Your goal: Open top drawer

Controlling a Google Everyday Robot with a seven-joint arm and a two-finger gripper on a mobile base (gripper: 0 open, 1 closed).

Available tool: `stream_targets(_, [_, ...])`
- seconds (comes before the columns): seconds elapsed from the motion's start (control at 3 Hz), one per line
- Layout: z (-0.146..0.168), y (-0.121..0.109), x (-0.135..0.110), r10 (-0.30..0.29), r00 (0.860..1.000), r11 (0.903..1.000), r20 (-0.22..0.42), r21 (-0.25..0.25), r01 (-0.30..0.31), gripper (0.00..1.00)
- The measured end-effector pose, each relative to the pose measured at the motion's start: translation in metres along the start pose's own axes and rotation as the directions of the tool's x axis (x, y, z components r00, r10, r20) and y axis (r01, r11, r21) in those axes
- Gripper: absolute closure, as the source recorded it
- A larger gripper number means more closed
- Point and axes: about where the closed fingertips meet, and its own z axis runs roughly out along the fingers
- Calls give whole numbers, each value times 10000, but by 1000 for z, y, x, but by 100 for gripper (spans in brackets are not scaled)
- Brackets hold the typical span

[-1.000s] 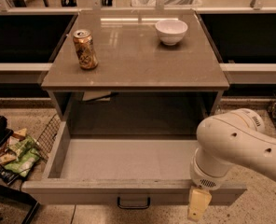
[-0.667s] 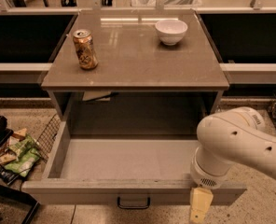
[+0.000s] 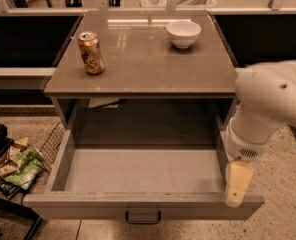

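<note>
So the wide, grey, flat-fronted top drawer (image 3: pixel 78 206) is hanging way out past the front edge of the brown desk (image 3: pixel 148 69), and its deep box looks empty. I'd say the job is basically done. The cream-coloured tool (image 3: pixel 238 184) on the chunky white robot arm (image 3: pixel 273 99) sits at the drawer's front right corner, well off the small black bail handle (image 3: pixel 143 217) at mid-front. My guess is that it's let go, but I can't tell whether the tool is open or closed. The orange soda can (image 3: pixel 91 52) stands near the desk's left edge and the white ceramic bowl (image 3: pixel 183 33) near the back right corner. Both sit up on top, clear of the drawer's path.
</note>
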Motion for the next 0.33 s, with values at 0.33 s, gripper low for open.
stream_targets(0.33, [-87,-14,30,19,9998,9971,190,760,-33,0])
